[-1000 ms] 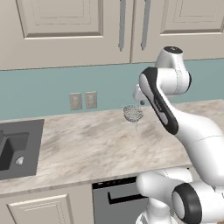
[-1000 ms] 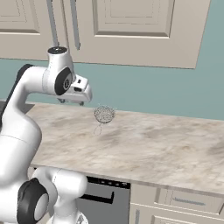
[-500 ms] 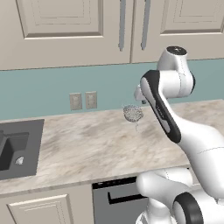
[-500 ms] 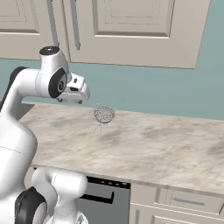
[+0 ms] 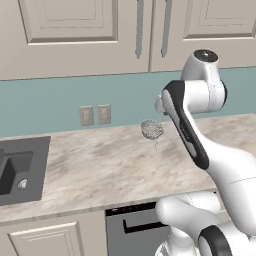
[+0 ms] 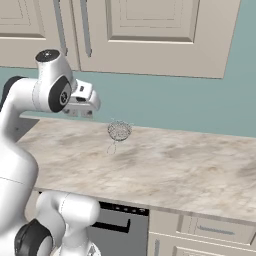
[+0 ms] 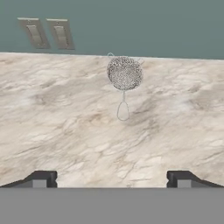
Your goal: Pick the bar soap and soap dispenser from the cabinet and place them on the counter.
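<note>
- The cabinet (image 5: 90, 35) is seen mounted on the wall above a teal backsplash; its panelled doors are shut, with two long vertical bar handles (image 5: 140, 27) set side by side at the meeting edges. The bar soap and the soap dispenser cannot be made out anywhere; nothing of the interior is shown behind the closed doors.
- The surface (image 5: 100, 165), a beige-and-tan marbled slab, is stretched wide beneath the cabinet.
- A dark sink (image 5: 15, 172) is set into the left end of the surface in the left base view.
- A dark-fronted appliance (image 5: 135, 232) is fitted under the surface edge, between pale lower cabinet fronts.
- The claw (image 7: 112, 177) is held wide, with its two dark tips spread far apart at the bottom of the hand view and nothing gripped between them; it is raised above the surface and pointed toward the backsplash.
- A wire-mesh ball (image 7: 124, 73) with a thin loop handle is rested on the surface near the backsplash.
- Two wall outlets (image 5: 95, 115) are fixed on the backsplash, left of the mesh ball.
</note>
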